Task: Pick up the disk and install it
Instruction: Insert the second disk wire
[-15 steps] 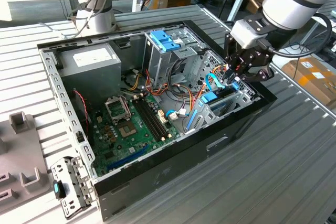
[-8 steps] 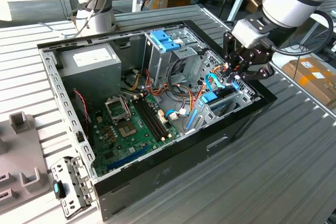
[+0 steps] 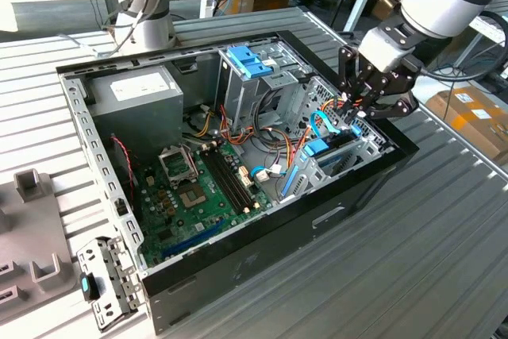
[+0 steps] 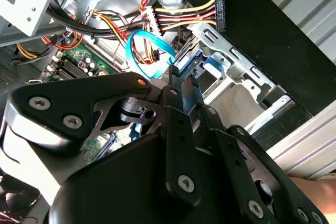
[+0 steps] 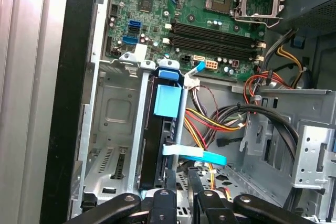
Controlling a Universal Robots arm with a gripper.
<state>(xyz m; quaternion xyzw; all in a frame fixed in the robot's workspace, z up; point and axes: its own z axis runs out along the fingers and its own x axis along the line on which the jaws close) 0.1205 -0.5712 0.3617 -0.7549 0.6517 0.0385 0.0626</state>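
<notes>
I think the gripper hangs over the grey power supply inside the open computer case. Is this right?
Not quite. The exterior view shows the gripper hanging over the metal drive bay, at the exterior view's right end of the open computer case. The grey power supply sits at the opposite end.

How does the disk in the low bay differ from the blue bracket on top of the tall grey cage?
The disk stands on edge, sunk into the low bay; the blue bracket lies flat atop the tall grey cage. The disk shows a dark body with blue trim; the bracket is blue all over. The disk sits low in the case; the bracket sits up high. Both carry light-blue plastic.
</notes>
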